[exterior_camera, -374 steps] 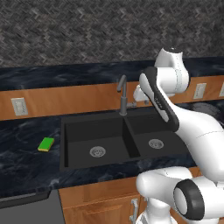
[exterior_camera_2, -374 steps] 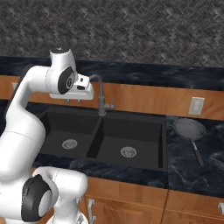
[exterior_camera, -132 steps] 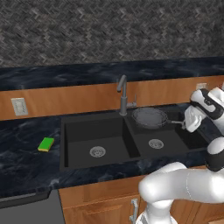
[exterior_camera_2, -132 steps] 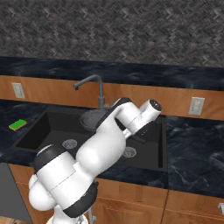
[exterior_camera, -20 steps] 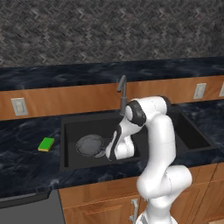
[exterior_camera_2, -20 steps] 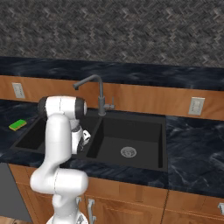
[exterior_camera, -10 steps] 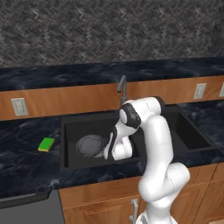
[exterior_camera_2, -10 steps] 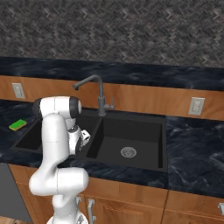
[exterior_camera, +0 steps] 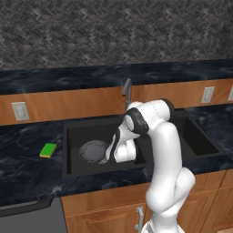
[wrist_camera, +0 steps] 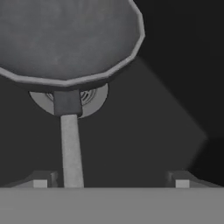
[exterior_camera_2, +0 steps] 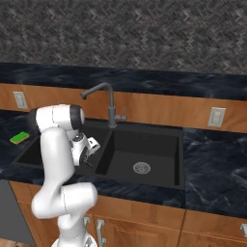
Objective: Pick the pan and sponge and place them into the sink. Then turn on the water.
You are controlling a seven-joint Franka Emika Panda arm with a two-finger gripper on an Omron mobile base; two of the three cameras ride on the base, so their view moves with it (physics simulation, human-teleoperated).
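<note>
The dark grey pan (exterior_camera: 93, 151) lies in the left basin of the black sink (exterior_camera: 196, 142), over that basin's silver drain (wrist_camera: 94, 95). Its thin handle (wrist_camera: 71, 148) points toward my gripper (exterior_camera: 110, 154), which hangs low in the same basin. My gripper (wrist_camera: 111, 183) is open: the handle runs between the fingertips, close to the left one, with a wide gap on the right side. The pan (wrist_camera: 65, 39) fills the top of the hand view. On the counter left of the sink (exterior_camera_2: 144, 152) sits the green and yellow sponge (exterior_camera: 48, 149), also visible from the right (exterior_camera_2: 20, 138).
The faucet (exterior_camera_2: 108, 103) stands behind the central divider, its spout turned over the left basin, just above my arm. The right basin holds only its drain (exterior_camera_2: 141, 168). Dark counter runs on both sides, with wall outlets (exterior_camera: 20, 111) on the wooden backsplash.
The arm has leaned slightly to the left over the left basin. The pan has stayed in place on the basin floor, and the sponge has not moved.
</note>
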